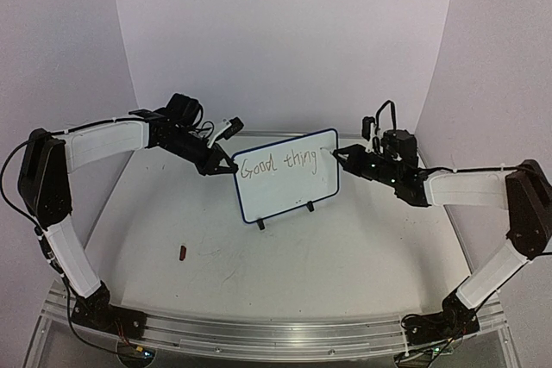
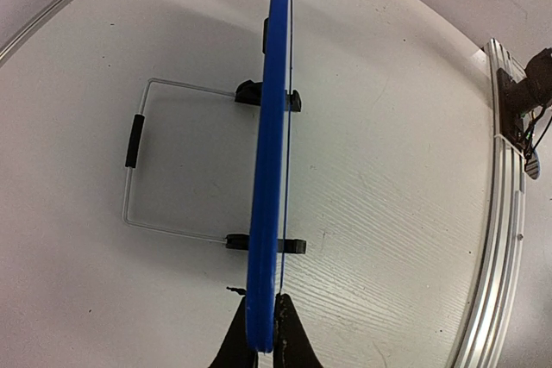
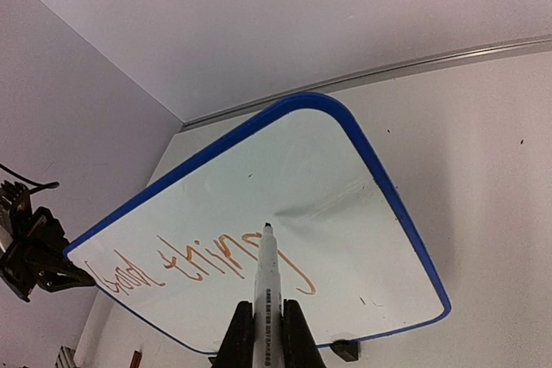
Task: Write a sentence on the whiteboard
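The whiteboard (image 1: 289, 191) stands on its two black feet mid-table, white with a blue rim. My left gripper (image 1: 226, 164) is shut on its left edge; in the left wrist view the rim (image 2: 269, 170) runs edge-on between the black fingers of that gripper (image 2: 263, 333). The sentence (image 1: 276, 164) reads "Good thing" in thin brownish letters along the top line (image 3: 198, 265). My right gripper (image 3: 263, 325) is shut on a white marker (image 3: 266, 286), its dark tip by the last letter. In the top view the right gripper (image 1: 338, 154) is at the board's upper right edge.
A small dark red cap-like piece (image 1: 182, 253) lies on the white table (image 1: 362, 256) front left of the board. A wire stand (image 2: 135, 140) props the board from behind. An aluminium rail (image 1: 276, 333) runs along the near edge. White backdrop walls curve round the back.
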Controlling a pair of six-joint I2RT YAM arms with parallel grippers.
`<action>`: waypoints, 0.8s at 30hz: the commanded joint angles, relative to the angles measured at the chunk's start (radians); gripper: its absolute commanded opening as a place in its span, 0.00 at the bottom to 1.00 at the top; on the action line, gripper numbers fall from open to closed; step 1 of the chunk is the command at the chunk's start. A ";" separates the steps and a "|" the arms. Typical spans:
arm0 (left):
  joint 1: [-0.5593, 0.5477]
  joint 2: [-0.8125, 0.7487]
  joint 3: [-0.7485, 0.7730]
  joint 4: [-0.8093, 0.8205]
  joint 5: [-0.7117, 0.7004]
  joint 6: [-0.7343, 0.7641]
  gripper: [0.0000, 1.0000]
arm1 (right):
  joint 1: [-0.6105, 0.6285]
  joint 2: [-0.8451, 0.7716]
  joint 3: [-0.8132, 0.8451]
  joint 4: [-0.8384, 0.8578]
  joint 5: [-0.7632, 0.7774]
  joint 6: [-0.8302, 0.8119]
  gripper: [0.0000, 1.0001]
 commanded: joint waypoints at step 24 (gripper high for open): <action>-0.007 0.050 -0.008 -0.083 -0.119 0.054 0.00 | 0.002 0.085 0.069 0.028 -0.036 -0.022 0.00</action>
